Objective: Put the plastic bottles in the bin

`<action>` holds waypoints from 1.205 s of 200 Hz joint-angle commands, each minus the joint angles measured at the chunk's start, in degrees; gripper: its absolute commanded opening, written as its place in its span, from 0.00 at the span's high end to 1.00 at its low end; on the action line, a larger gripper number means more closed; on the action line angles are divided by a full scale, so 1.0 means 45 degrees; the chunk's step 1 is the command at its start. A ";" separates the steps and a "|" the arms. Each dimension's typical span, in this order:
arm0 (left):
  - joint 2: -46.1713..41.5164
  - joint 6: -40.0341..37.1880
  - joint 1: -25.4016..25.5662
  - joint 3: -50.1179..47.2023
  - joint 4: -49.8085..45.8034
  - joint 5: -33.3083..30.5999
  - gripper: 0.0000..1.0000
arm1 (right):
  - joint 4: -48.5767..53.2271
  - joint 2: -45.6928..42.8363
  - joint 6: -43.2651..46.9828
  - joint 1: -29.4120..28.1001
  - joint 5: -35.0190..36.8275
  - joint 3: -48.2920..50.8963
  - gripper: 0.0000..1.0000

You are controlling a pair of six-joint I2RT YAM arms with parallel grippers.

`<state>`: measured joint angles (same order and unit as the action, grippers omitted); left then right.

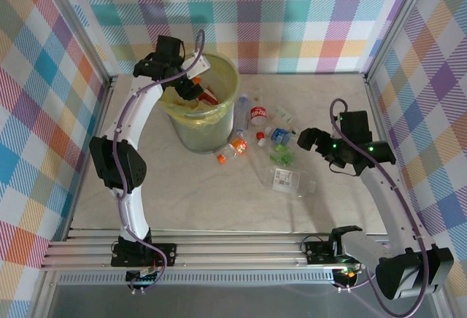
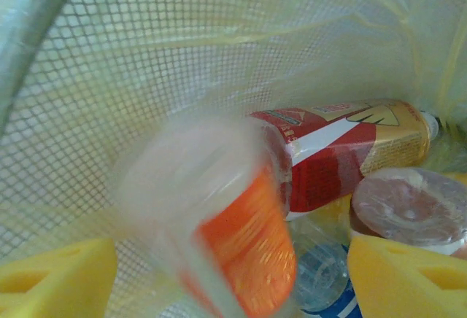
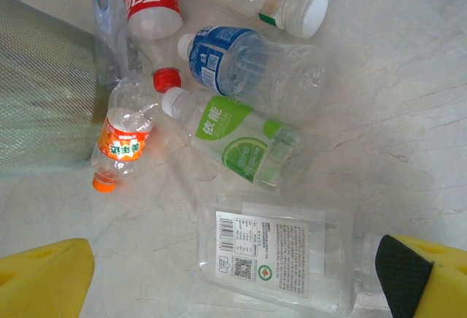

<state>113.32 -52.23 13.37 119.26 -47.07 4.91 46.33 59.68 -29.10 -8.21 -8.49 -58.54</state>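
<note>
Over on the left, my left gripper (image 1: 190, 84) hangs above the tall round see-through bin with the yellow bag inside (image 1: 191, 134). On the left wrist camera its yellow fingers (image 2: 51, 278) stand wide apart and grip nothing. Between them is a clear plastic bottle with an orange label (image 2: 241, 260), all blurred, touching neither finger. I think it is dropping into the bin, so this step is the let-go. Below it a bottle with a red and gold label (image 2: 336, 143) and a few more lie in the bag. Next, I think, this arm should lift out of the bin and swing over to the table for another.

Moving right, on the pale marble table (image 1: 182, 201) beside the bin, lies a small crushed bottle with an orange label and orange cap (image 3: 120, 139). Then come a red-label bottle (image 3: 149, 1), a blue-label bottle (image 3: 248, 63) and a green-label bottle (image 3: 241, 139), close together.

On the right, my right gripper (image 1: 306, 141) hovers well up at the right edge of this pile. Its jaws are wide open too and hold nothing. A flat clear bottle with a white label (image 3: 277, 256) lies on the table well below them. The black pad (image 3: 401, 274) on one finger only looks close to the bottle's neck; it is too high to touch. The next move here calls for going down and squeezing gently, since thin plastic may slip away.
</note>
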 commanded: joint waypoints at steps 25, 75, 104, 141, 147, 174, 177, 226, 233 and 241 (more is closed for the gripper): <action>-0.0297 0.0175 -0.0148 0.0468 -0.0109 -0.0051 0.11 | -0.0138 0.0538 0.0524 0.0027 -0.0535 -0.0378 0.00; -0.1517 0.0771 -0.0020 0.0428 0.0057 0.0666 0.07 | -0.0391 0.1757 0.1085 0.0027 -0.0573 -0.0866 0.00; -0.2654 0.1428 0.0067 0.0052 0.0516 0.0993 0.03 | -0.0448 0.2883 0.1828 0.0025 -0.0612 -0.1631 0.00; -0.4438 0.3255 0.0140 -0.1307 0.2095 0.1038 0.00 | -0.0402 0.4708 0.3120 0.0032 -0.0240 -0.2990 0.00; -0.4757 0.3652 0.0154 -0.1595 0.2349 0.1085 0.00 | -0.0402 0.5063 0.3335 0.0027 -0.0181 -0.3246 0.00; -0.6364 0.5641 0.0204 -0.3324 0.3709 0.1143 0.00 | -0.0492 0.6667 0.4370 0.0021 0.0072 -0.4206 0.00; -0.6558 0.5907 0.0198 -0.3554 0.3910 0.1127 0.00 | -0.0454 0.6873 0.4481 0.0009 0.0107 -0.4360 0.00; -0.9032 1.0444 0.0293 -0.6836 0.6211 0.0330 0.00 | -0.0332 0.9778 0.6484 -0.0002 0.0188 -0.6655 0.00; -0.9257 1.0982 0.0292 -0.7155 0.6260 0.0111 0.00 | -0.0299 1.0188 0.6711 -0.0012 0.0224 -0.6968 0.00; -0.9488 1.1540 0.0313 -0.7485 0.6241 -0.0233 0.00 | -0.0190 1.0641 0.6999 -0.0012 0.0280 -0.7342 0.00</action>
<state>74.15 -13.50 14.24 89.47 -24.32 7.51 44.66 103.15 -4.38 -8.23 -7.64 -86.76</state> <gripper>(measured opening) 0.999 0.996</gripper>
